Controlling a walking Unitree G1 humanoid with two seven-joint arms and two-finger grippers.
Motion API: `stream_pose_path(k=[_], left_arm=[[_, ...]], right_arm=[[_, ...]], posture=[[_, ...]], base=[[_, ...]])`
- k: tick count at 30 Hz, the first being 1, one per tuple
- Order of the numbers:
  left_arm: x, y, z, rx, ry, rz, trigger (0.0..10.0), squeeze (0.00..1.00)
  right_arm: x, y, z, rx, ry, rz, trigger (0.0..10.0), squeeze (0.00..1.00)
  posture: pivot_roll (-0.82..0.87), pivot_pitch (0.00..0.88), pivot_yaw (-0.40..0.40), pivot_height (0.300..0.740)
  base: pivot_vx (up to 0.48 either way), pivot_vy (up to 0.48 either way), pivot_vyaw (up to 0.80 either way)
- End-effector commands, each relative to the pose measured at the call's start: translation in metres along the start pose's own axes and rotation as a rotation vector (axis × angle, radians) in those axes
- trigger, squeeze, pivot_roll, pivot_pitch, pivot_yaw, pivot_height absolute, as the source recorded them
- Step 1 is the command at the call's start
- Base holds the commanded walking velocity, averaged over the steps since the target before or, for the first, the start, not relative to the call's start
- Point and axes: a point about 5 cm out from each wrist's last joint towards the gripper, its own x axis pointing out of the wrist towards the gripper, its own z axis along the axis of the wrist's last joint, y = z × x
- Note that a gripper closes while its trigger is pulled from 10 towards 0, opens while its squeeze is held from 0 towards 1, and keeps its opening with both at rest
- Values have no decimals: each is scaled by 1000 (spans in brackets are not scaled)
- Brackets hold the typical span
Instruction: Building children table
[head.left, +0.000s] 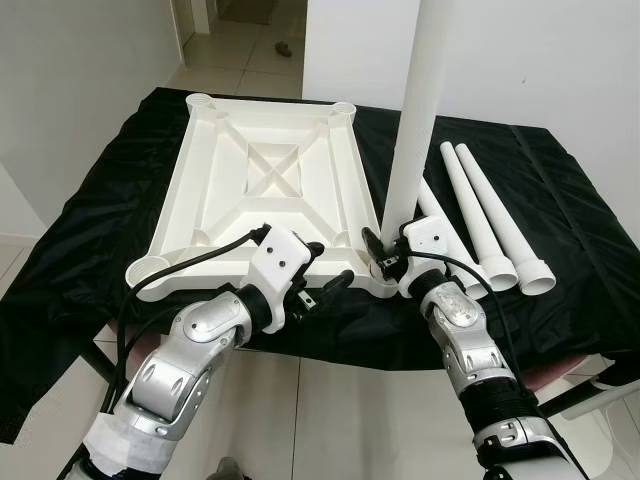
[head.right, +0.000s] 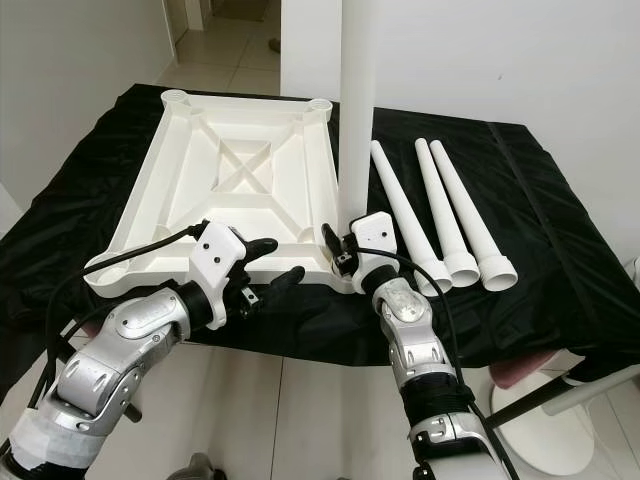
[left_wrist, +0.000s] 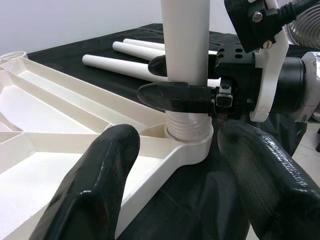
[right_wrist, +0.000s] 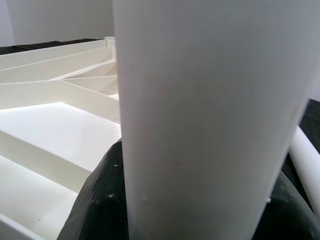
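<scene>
Nearest the camera, at lower left of the left eye view, the left end effector (head.left: 322, 285) hovers at the front edge of the white tabletop (head.left: 262, 195), its two black fingers (left_wrist: 95, 190) spread apart and holding nothing. That tabletop lies upside down, ribs up, on a black cloth (head.left: 90, 250) in the middle left of the frame, with round sockets at its corners. At centre, one white leg (head.left: 420, 110) stands upright, its threaded lower end seated in the near-right corner socket (left_wrist: 192, 142). The right end effector (head.left: 380, 252) pinches this leg just above the socket, fingers pressed against it on both sides. To the right, three loose legs (head.left: 480, 215) lie side by side on the cloth, wide ends toward the bottom of the frame.
</scene>
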Motion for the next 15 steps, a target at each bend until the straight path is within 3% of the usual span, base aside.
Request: stream_pose_path(k=[1,6,11,15], left_arm=[[-2,-5,1,1,5,-72,10000,0],[-4,-2,2,7,6,-67,10000,0],[-5,-1,3,10,6,-58,10000,0],[-6,-1,3,10,6,-58,10000,0]], right_arm=[[-5,3,-8,3,29,25,10000,0],[-9,5,-12,7,32,43,10000,0],[-18,2,-26,187,49,-25,10000,0],[-21,2,-32,243,65,-44,10000,0]], posture=[[159,33,-39,740],[161,32,-42,740],[166,30,-47,740],[168,28,-48,740]], base=[[0,0,0],[0,0,0],[0,0,0],[0,0,0]])
